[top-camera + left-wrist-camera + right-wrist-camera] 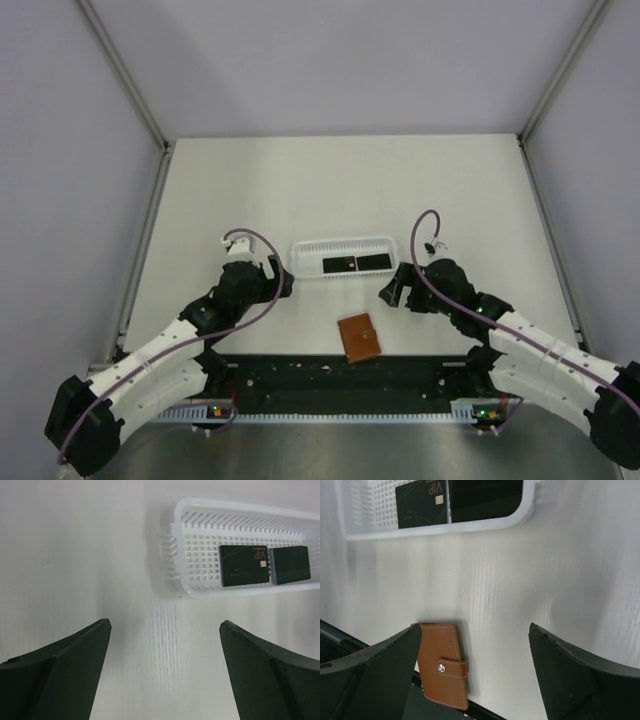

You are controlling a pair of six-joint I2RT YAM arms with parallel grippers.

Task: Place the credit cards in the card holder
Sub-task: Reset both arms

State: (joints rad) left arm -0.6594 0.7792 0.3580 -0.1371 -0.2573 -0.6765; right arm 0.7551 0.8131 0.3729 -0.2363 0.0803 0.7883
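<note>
Black credit cards (340, 264) lie inside the white basket (305, 262).

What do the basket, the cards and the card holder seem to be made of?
Basket: white plastic, probably; moulded lattice with slight gloss.
Cards: likely glossy black plastic; they reflect light.
Card holder: brown leather or imitation, with stitched edges and a metal-looking snap.

cards (245, 566): black, one with pale "VIP" lettering and a light square
wallet (442, 662): brown, pale stitching, silver snap
basket (200, 555): white, grid pattern
table (330, 190): white
</note>
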